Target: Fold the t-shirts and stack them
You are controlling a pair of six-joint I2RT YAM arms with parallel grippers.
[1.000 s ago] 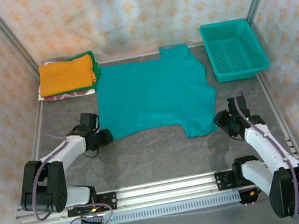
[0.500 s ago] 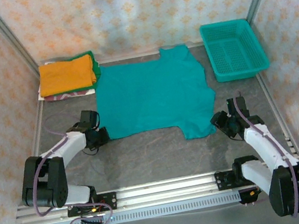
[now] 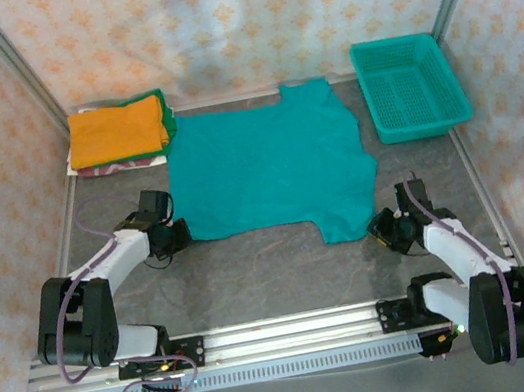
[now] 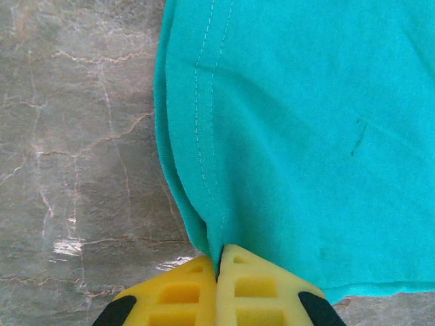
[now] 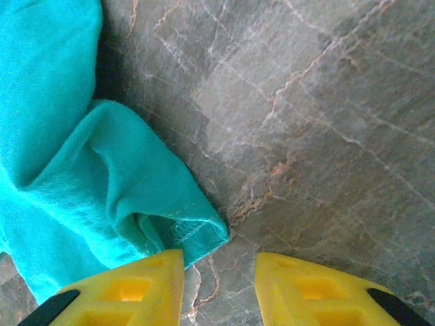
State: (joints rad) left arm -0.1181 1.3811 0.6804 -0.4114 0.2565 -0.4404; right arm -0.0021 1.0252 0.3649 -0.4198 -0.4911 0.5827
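1. A folded stack (image 3: 119, 132), orange on top with green and a patterned shirt beneath, sits at the far-left corner of the table (image 3: 255, 273).
2. The teal t-shirt (image 3: 272, 164) lies spread flat mid-table, unfolded.
3. The left gripper (image 4: 219, 261) is pinched closed on the shirt's near-left hem.
4. The right gripper (image 5: 219, 265) has its fingers apart at the near-right corner, clamping nothing.
5. By my reading, folding this shirt is only beginning, and stacking it remains.

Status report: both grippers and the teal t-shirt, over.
Left gripper shut on hem of teal cloth t-shirt. Right gripper open, shirt corner by one fingertip, ungripped. Shirt flat, unfolded. Teal plastic mesh basket stands apart at rear.
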